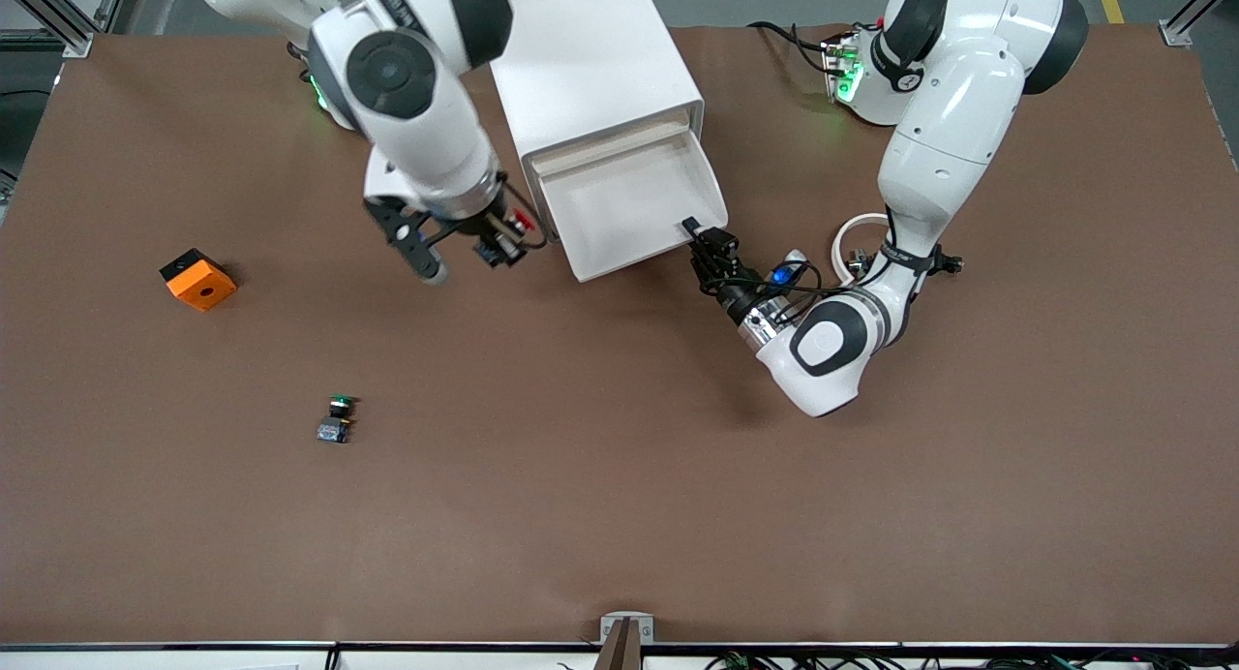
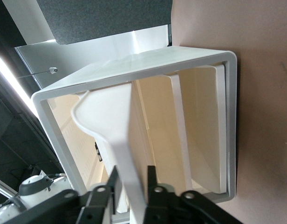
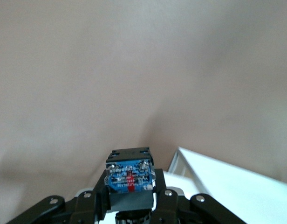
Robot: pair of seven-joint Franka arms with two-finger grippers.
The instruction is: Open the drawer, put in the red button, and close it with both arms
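The white cabinet (image 1: 590, 50) stands between the arms' bases, with its drawer (image 1: 639, 256) pulled out and nothing in it. My left gripper (image 1: 697, 236) is at the drawer's front corner. In the left wrist view its fingers (image 2: 155, 179) are opening around the drawer's white front lip (image 2: 120, 140). My right gripper (image 1: 503, 242) is shut on the red button (image 1: 510, 234) and holds it above the table, beside the drawer toward the right arm's end. In the right wrist view the button's blue base (image 3: 129, 176) faces the camera between the fingers (image 3: 99, 191).
A green-capped button (image 1: 338, 418) lies on the brown table, nearer the front camera. An orange block (image 1: 197, 279) sits toward the right arm's end. A white cable loop (image 1: 857, 239) lies by the left arm. The drawer's corner (image 3: 227, 179) shows in the right wrist view.
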